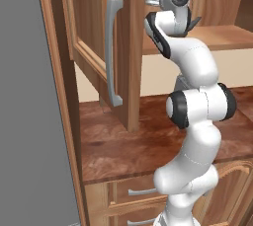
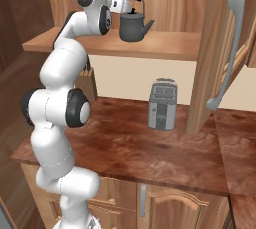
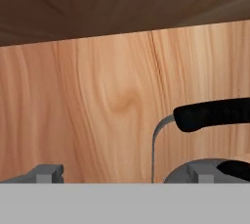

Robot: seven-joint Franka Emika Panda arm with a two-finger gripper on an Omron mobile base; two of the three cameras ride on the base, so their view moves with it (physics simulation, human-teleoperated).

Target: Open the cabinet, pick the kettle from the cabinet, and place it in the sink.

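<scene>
The cabinet stands open, its doors swung out over the counter. On its wooden shelf sits the kettle, dark grey with a black arched handle. My gripper reaches into the cabinet at the height of the kettle's handle, just to its left. In the hand view the gripper is open with nothing between its fingertips. There the kettle's body lies low on the right, behind the right fingertip. The sink is out of view.
A silver toaster stands on the reddish-brown countertop below the shelf. The open doors' long grey handles hang out over the counter. A grey panel rises at the far left. Base cabinets run below the counter.
</scene>
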